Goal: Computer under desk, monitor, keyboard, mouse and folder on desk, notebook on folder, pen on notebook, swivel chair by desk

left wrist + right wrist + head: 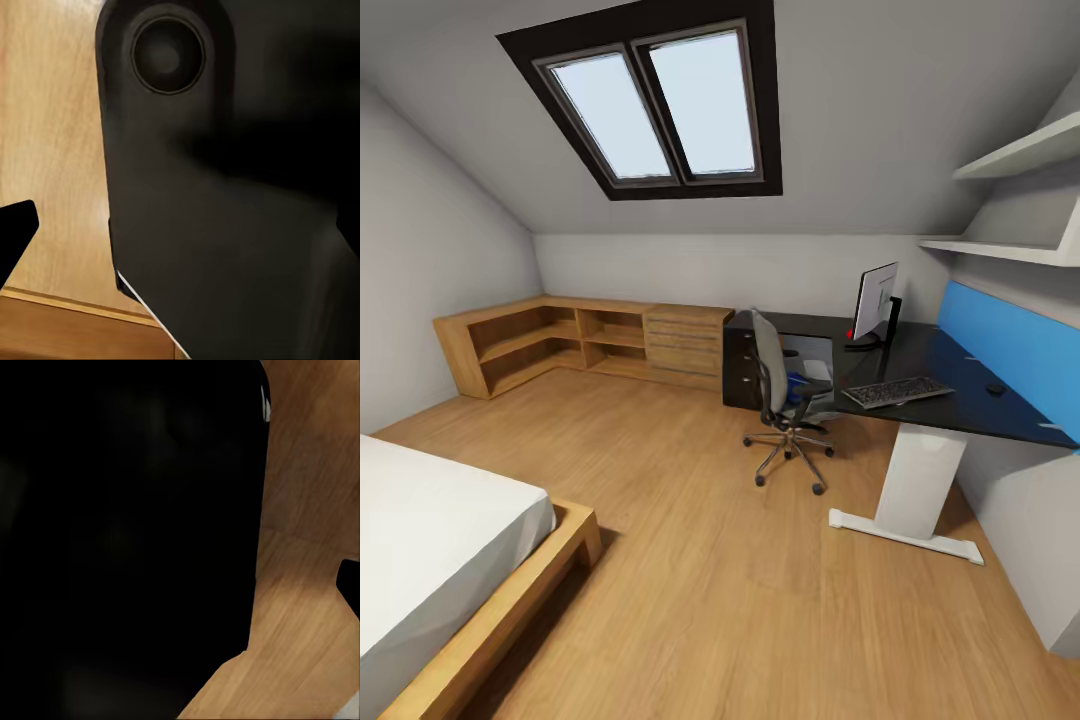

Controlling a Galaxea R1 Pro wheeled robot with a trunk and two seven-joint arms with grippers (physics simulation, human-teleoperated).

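At the lower left of the head view, the bed (450, 560) shows its white mattress in a wooden frame, standing on the wood plank floor (690, 560). Above it, at the upper middle of the frame, a dark-framed skylight (655, 100) is set in the sloped grey ceiling. Along the far wall, left of centre, runs a light wood cabinet (585, 345) with open shelves and drawers.

Right of centre stands the swivel chair (785, 400), its grey back toward the camera, just beside the desk (960, 405). On its seat lies something blue — the folder (802, 385), mostly hidden by the backrest. Under the desk, beyond the chair, a pale grey box shows that may be the computer (815, 355); it is too hidden to tell more.

On the glossy black desk top, the monitor (875, 303) stands upright near the far end, its white screen turned this way. Nearer, the keyboard (898, 391) lies close to the front edge. Further right, near the blue back panel (1015, 350), sits the small black mouse (996, 388), well apart from the keyboard. White shelves (1020, 200) hang at the upper right.

In the left wrist view, a dark finger tip of the left gripper (15, 232) shows at the left edge against wood, beside a large dark robot body (225, 210); whether the claw is open or closed cannot be told. In the right wrist view, a dark tip of the right gripper (349, 585) shows at the right edge over the floor — its state cannot be told either.
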